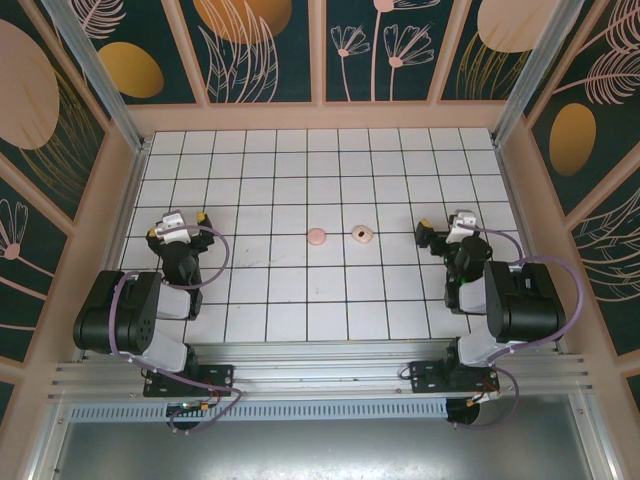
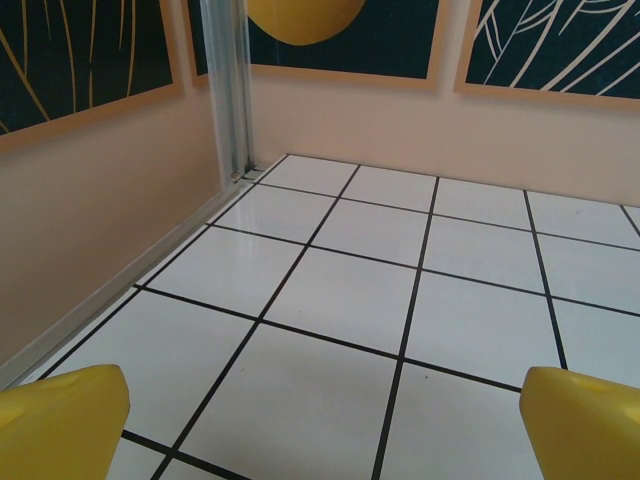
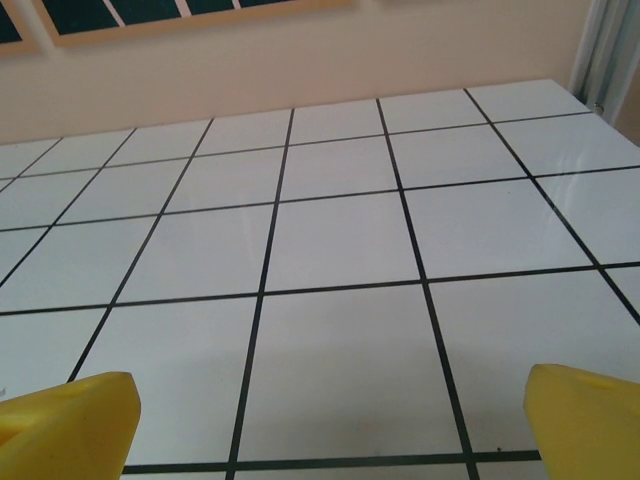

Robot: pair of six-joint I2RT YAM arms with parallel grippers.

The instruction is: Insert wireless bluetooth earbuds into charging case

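Black left gripper (image 1: 178,224) and right gripper (image 1: 446,227), yellow-tipped, hang wide open and empty. Between them, the small round pink plastic charging case (image 1: 317,237) lies just beside a beige piece with a dark centre hole (image 1: 362,234). An arm could grab the wrong one. The pale-pink earbuds are too small to pick out.
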